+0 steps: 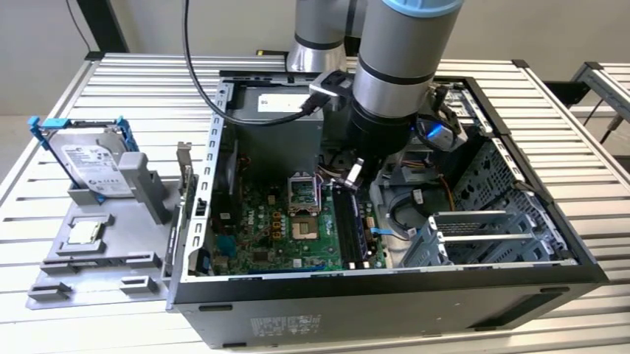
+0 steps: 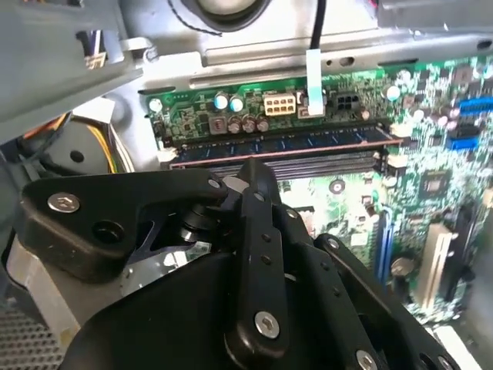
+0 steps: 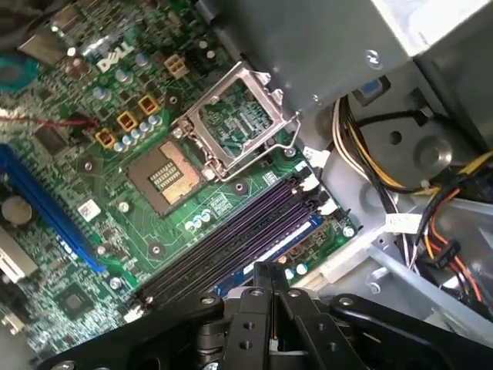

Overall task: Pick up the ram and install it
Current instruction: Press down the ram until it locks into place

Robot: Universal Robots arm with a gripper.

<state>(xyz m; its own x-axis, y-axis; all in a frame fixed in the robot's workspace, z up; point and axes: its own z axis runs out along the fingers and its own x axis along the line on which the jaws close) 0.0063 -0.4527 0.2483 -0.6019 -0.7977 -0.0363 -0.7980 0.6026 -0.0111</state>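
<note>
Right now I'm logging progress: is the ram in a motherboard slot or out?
In. The ram stands on edge in a slot on the motherboard; the gripper is just above.

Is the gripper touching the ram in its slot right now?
Cannot tell. In the second wrist view the gripper sits just above the ram, which lies along a motherboard slot, but its own body hides where the tips meet it.

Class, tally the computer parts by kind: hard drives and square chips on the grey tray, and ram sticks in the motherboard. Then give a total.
Hard drive: 1
Square chip: 1
Ram stick: 1
Total: 3
</note>
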